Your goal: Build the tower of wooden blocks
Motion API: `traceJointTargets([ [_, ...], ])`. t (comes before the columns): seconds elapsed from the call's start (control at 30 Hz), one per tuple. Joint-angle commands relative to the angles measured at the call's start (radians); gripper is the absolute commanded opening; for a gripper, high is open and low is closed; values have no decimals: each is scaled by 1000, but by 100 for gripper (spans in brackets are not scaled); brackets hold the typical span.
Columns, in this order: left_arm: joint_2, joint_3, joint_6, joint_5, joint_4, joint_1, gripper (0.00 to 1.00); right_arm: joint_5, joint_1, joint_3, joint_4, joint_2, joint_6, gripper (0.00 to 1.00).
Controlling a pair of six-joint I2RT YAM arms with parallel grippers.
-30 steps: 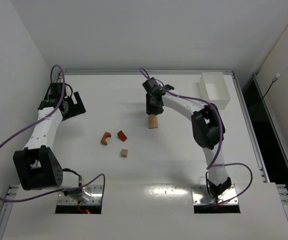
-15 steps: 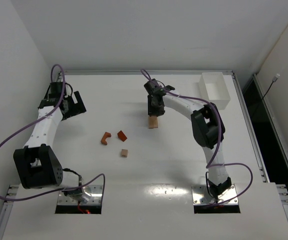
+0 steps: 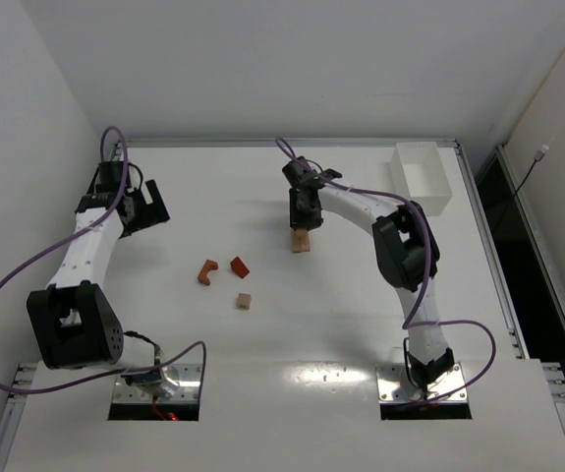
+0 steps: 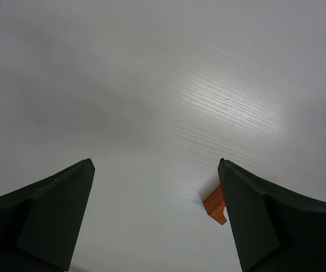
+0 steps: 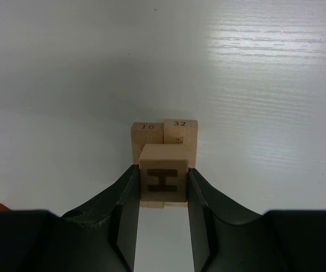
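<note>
Right hand holds the H cube at the tower base; left hand idle.
Left hand hangs spread wide with nothing in it, far left over the counter. Loose blocks lie mid-counter, apart: arch, wedge, small cube. Right hand is clenched on the H cube over the tower, which is two pale blocks side by side marked 10 and 32. Cannot tell if they touch. Risks: released off-centre over the seam, the cube likely tips off; a finger brushing the pair could split it. Bin back right, nothing visible inside.
</note>
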Motion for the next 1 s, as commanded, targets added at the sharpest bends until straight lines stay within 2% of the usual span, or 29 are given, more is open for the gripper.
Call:
traceJointTargets([
  [0.0,7,36,-6,16,11,5,89,-8,-5,3,30,10,-6,11],
  [0.17,7,36,-6,16,11,5,89,-8,-5,12,30,30,-6,25],
  [0.23,16,36,-6,16,11,5,89,-8,-5,22,30,30,-6,26],
  [0.3,16,36,-6,16,11,5,89,-17,-5,22,30,30,-6,36],
  [0.33,26,36,-6,16,11,5,89,-17,-5,22,30,30,-6,38],
  [0.47,26,45,-6,16,11,5,89,-26,-5,22,30,30,-15,63],
  [0.57,26,59,-6,16,11,5,88,-26,-5,22,41,19,-26,71],
  [0.77,4,33,-6,16,11,5,88,-86,5,-23,97,-132,-136,74],
  [0.9,-20,9,-6,16,29,5,88,-173,49,-196,177,-417,-283,77],
  [0.93,-34,-4,-6,16,29,5,88,-190,49,-222,177,-418,-325,77],
  [0.97,-34,-16,-6,16,29,5,88,-225,60,-280,177,-510,-428,78],
])
